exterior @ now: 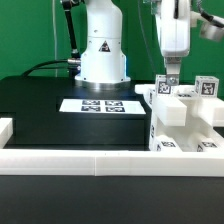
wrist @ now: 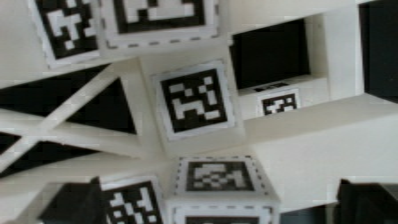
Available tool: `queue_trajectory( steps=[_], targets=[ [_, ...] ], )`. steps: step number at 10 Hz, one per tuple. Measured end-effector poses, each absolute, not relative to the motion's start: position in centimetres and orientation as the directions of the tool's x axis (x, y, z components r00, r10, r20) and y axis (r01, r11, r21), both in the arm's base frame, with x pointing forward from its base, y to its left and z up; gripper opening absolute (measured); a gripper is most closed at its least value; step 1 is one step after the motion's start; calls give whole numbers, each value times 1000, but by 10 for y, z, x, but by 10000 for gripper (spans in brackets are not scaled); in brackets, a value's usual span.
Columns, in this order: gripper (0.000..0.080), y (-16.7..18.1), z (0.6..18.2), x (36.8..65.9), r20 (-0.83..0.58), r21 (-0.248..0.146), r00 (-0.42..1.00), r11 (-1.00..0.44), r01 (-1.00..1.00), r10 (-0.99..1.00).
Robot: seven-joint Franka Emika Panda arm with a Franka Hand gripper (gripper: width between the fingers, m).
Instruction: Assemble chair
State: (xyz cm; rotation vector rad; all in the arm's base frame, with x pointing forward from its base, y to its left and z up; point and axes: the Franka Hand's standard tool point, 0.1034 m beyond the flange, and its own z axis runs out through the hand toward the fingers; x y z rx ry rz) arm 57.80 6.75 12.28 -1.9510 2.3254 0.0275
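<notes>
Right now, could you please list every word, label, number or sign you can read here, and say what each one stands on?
No words or numbers are readable anywhere.
Black triangle sign on the robot base: too small to make out.
Black-and-white square tags on the marker board: patterns only.
Same kind of tags on the chair parts: patterns only.

A robotics lab; fixed arm base [exterior: 102,50], marker board [exterior: 100,105], black table [exterior: 40,100].
</notes>
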Motion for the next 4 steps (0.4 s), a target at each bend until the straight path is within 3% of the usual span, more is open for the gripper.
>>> queue_trajectory(
  steps=[4],
  targets=[
    [648, 66, 125, 579, -98, -59, -156, 162, -985, -983]
  ],
)
